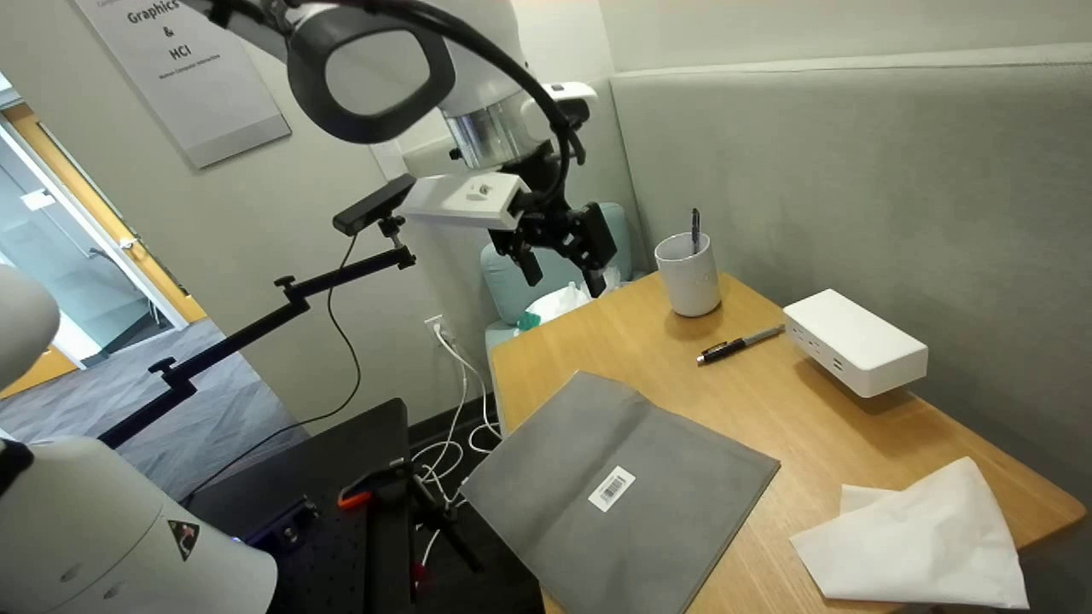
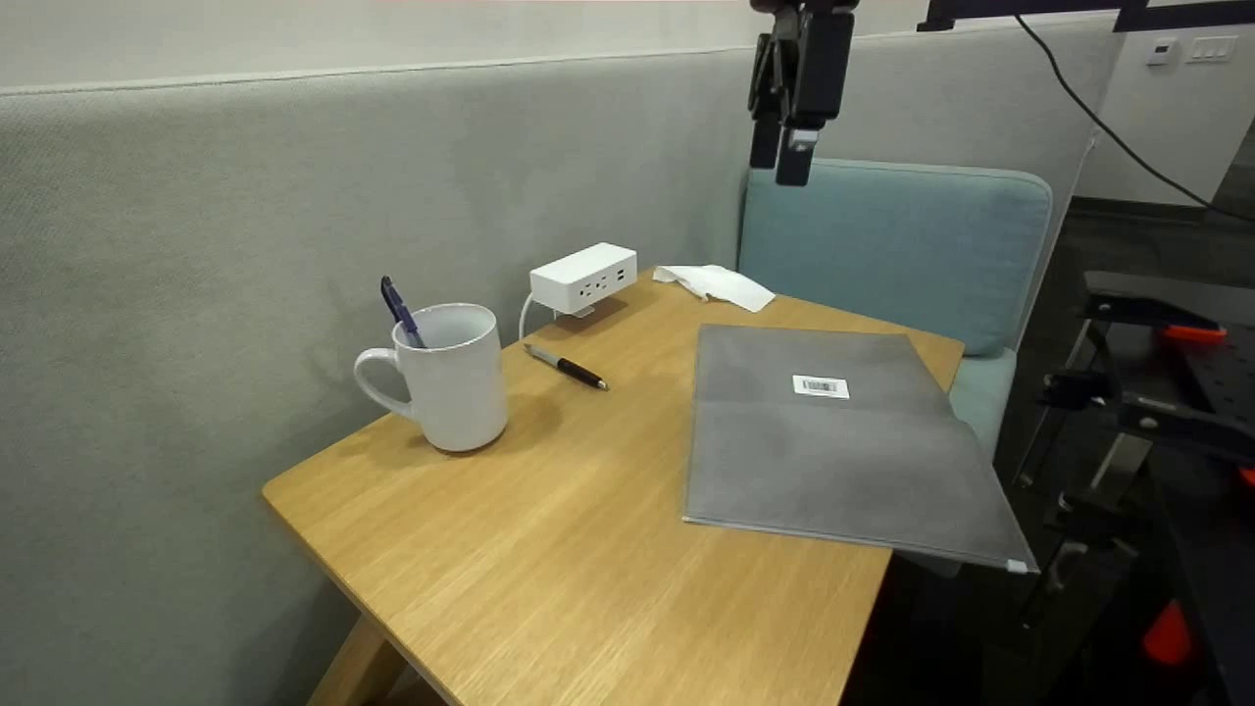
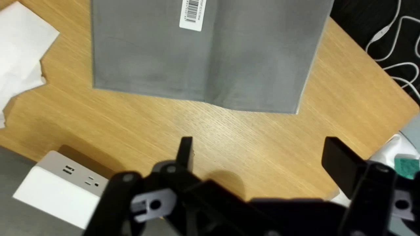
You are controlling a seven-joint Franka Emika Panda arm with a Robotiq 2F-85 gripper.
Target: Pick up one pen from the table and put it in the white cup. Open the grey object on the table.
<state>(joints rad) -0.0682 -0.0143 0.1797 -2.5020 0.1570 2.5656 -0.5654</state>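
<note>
Smooth white cup (image 2: 459,397), a slanting blue pen (image 2: 397,304) inside, on the wood-grained worktop (image 2: 588,549).
Above it, the gripper (image 3: 258,141) has its jaws spread wide; a slim black-and-grey pen (image 2: 569,368) lies near the boxy white outlet (image 2: 578,277); the flat, creased grey object (image 2: 814,451) overhangs the worktop's edge, with wrinkled paper (image 2: 716,284) nearby.

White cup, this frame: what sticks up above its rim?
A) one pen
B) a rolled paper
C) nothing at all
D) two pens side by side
A: a single dark pen rises above the rim of the white cup in both exterior views, while the black-and-grey pen lies outside it on the table.
</note>
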